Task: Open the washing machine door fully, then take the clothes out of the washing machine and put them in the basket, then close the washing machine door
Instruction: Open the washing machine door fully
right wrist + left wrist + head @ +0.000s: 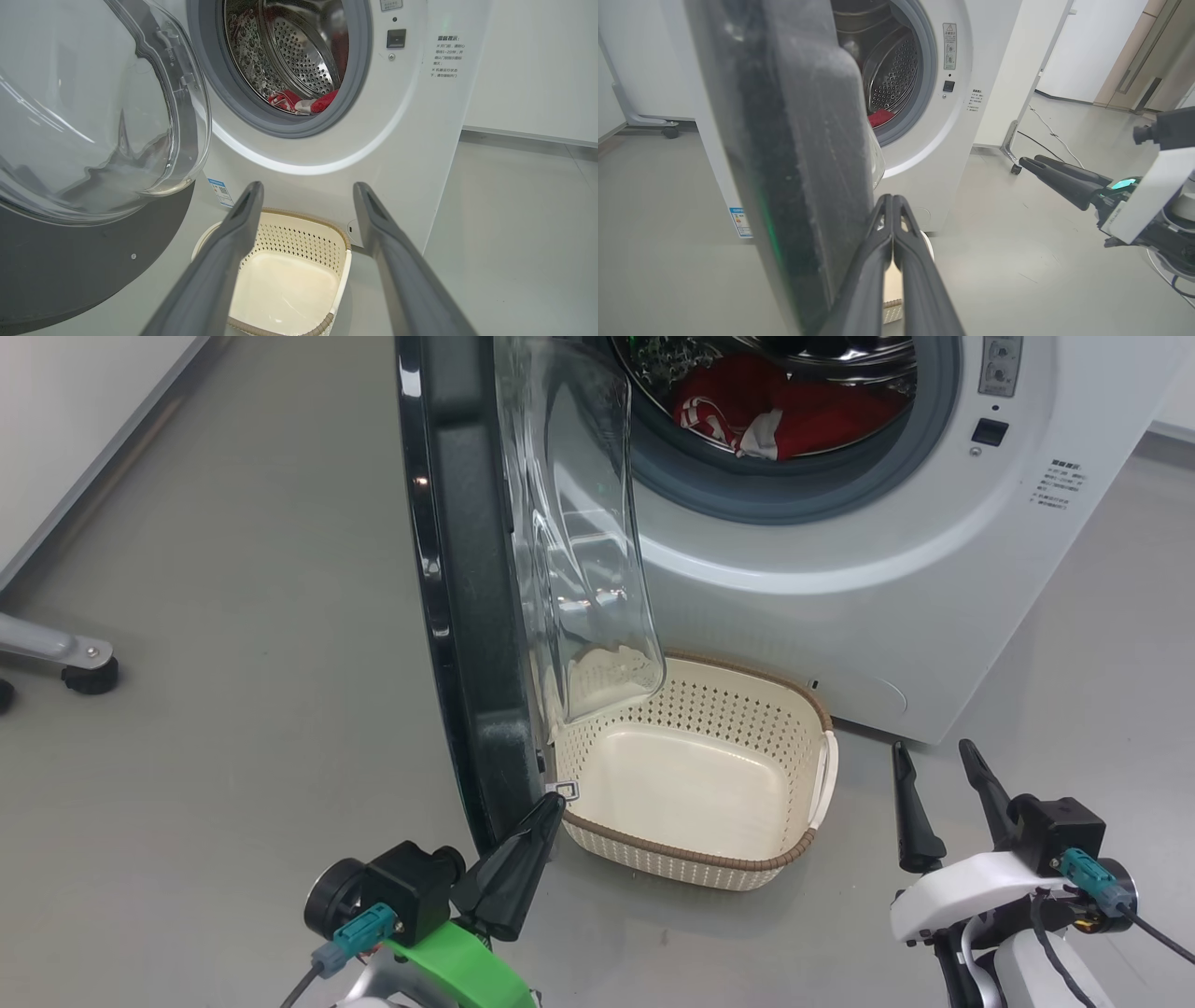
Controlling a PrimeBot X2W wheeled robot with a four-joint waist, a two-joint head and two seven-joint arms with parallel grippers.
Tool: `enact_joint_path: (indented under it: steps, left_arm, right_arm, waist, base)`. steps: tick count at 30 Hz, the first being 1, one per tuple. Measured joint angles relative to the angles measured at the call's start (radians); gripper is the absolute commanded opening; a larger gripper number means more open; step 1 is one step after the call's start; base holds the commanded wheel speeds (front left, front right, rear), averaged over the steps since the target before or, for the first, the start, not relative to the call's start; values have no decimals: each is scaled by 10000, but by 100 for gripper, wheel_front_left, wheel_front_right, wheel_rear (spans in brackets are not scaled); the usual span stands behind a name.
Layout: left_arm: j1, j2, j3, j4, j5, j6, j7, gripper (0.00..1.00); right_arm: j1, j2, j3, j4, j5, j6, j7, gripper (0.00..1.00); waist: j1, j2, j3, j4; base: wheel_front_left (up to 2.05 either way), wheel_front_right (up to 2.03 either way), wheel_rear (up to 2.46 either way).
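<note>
Head view: the door [467, 616] stood edge-on, seemingly part open, its glass bowl overhanging the empty basket [691, 793]. The left jaws, pressed together, touched the door's lower edge. With no grip, they could slide off and knock the basket. The right jaws stood apart and empty, low beside the washer [840, 588]. Clothes [803, 411] lay in the drum. A wheeled foot [89, 674] sat well left.

Left wrist view: the door hid the drum's left half, and a cable [1054, 136] trailed on the floor.

Right wrist view: the bowl crowded the drum-to-basket path.
</note>
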Motion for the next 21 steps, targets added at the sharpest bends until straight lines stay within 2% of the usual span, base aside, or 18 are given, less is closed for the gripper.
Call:
enact_joint_path:
  steps: [21]
  left_arm:
    - [-6, -73, 288, 437, -167, 307, -96, 0]
  right_arm:
    - [-5, 27, -153, 61, -88, 86, 0, 100]
  waist:
    - [0, 0, 23, 159]
  base:
    - [0, 0, 0]
